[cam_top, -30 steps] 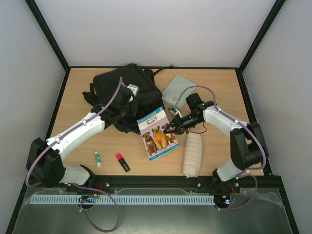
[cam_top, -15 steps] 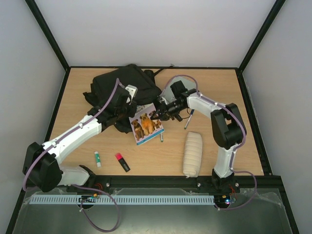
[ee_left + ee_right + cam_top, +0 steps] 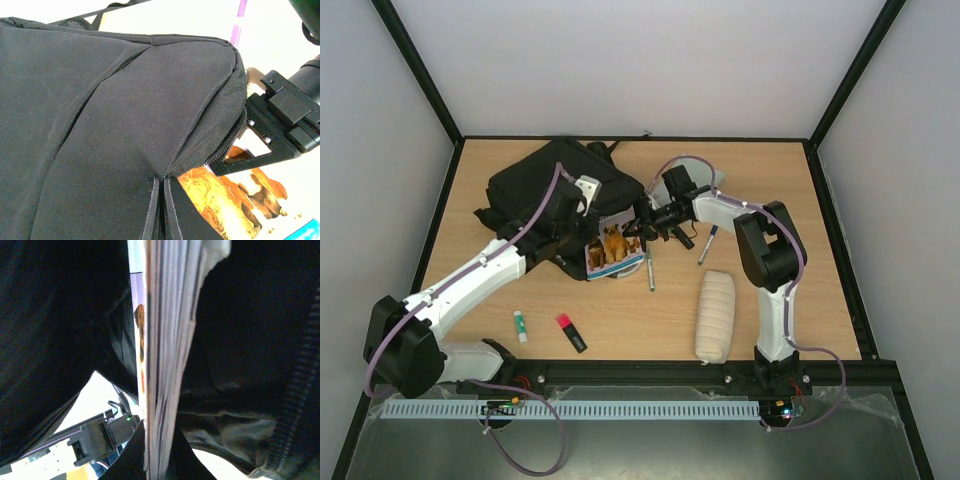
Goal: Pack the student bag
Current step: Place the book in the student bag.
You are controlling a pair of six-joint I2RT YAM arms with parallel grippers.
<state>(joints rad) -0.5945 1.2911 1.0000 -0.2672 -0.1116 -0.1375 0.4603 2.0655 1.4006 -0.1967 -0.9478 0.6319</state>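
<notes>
The student bag (image 3: pixel 555 185), a large black backpack, lies at the back left of the table. My left gripper (image 3: pixel 582 236) is shut on the fabric of its front flap beside the zipper; in the left wrist view the bag (image 3: pixel 100 100) fills the left and middle of the frame and the gripper (image 3: pixel 161 202) pinches a fold. My right gripper (image 3: pixel 638 226) is shut on a dog picture book (image 3: pixel 613 250), whose upper part sits inside the bag's opening. The right wrist view shows the book (image 3: pixel 170 340) edge-on between the gripper (image 3: pixel 161 460) fingers, with dark bag fabric (image 3: pixel 250 340) on both sides.
Two pens (image 3: pixel 650 272) (image 3: pixel 705 245) lie just right of the bag. A white cylindrical pouch (image 3: pixel 713 315) rests at the front right. A glue stick (image 3: pixel 520 325) and a red highlighter (image 3: pixel 570 333) lie at the front left. The table's black frame edges surround it.
My right gripper carried the book leftward from mid-table into the bag's opening. The bag shifted left with the left gripper on its flap. A pen where the book lay is uncovered.
</notes>
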